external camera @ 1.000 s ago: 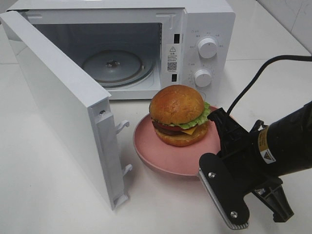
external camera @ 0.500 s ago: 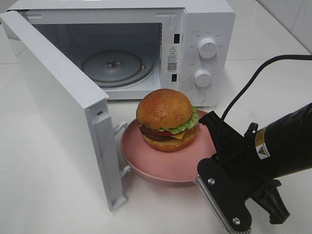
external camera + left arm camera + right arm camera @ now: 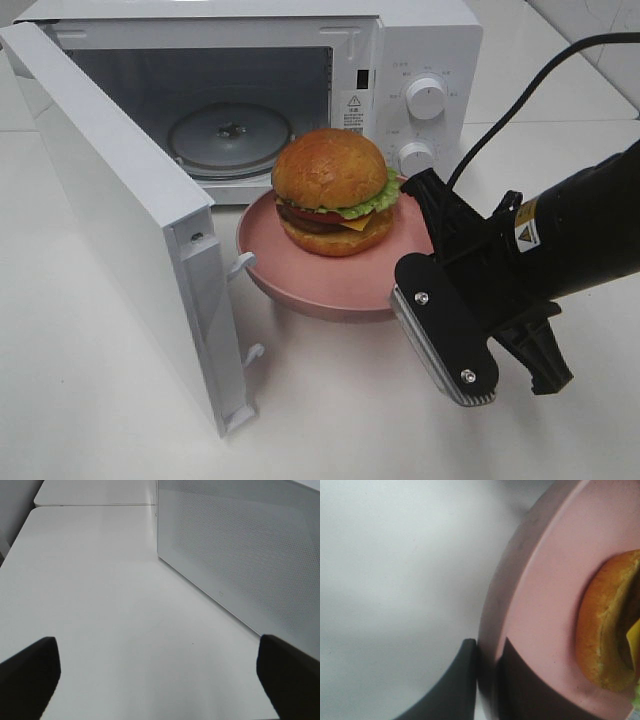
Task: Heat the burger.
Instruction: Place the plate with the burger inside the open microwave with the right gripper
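Between its jaws, the right gripper (image 3: 487, 655) is pinching the rim of the pink plate (image 3: 545, 580); we are seeing 1 burger (image 3: 330, 190) sitting on it just beyond. The left gripper (image 3: 155, 680) is standing spread beside the microwave door (image 3: 240, 545).

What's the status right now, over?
Right gripper shut on plate rim. Left gripper open, idle by door. Burger on plate, outside microwave. Door open wide.
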Controlling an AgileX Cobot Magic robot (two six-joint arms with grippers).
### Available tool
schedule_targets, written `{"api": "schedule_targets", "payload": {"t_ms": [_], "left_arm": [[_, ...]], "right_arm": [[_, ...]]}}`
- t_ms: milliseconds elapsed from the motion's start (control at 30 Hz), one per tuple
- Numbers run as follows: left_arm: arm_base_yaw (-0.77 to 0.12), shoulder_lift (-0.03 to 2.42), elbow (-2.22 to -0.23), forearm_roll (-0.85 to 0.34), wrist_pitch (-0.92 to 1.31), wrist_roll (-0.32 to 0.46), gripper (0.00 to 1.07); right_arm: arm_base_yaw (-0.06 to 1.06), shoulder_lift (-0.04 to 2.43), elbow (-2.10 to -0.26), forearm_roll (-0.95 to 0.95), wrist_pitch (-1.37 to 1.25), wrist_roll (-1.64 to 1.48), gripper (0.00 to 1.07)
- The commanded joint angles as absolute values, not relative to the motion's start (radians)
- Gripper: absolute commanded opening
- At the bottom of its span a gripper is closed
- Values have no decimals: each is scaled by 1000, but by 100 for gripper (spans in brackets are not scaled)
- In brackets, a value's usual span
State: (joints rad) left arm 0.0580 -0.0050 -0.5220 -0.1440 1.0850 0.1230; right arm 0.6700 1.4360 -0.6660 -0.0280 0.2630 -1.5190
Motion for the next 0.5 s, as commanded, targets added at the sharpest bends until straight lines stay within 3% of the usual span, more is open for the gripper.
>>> {"api": "schedule_targets", "payload": {"t_ms": [33,500], "left_arm": [[62,-20,-518,-145,1073,122,100],[62,-20,-518,-145,1073,122,100]], "right_arm": [[658,1423,-692,-23,216,-1562,5],[661,1424,-703,-53,163,-1585,4]]}}
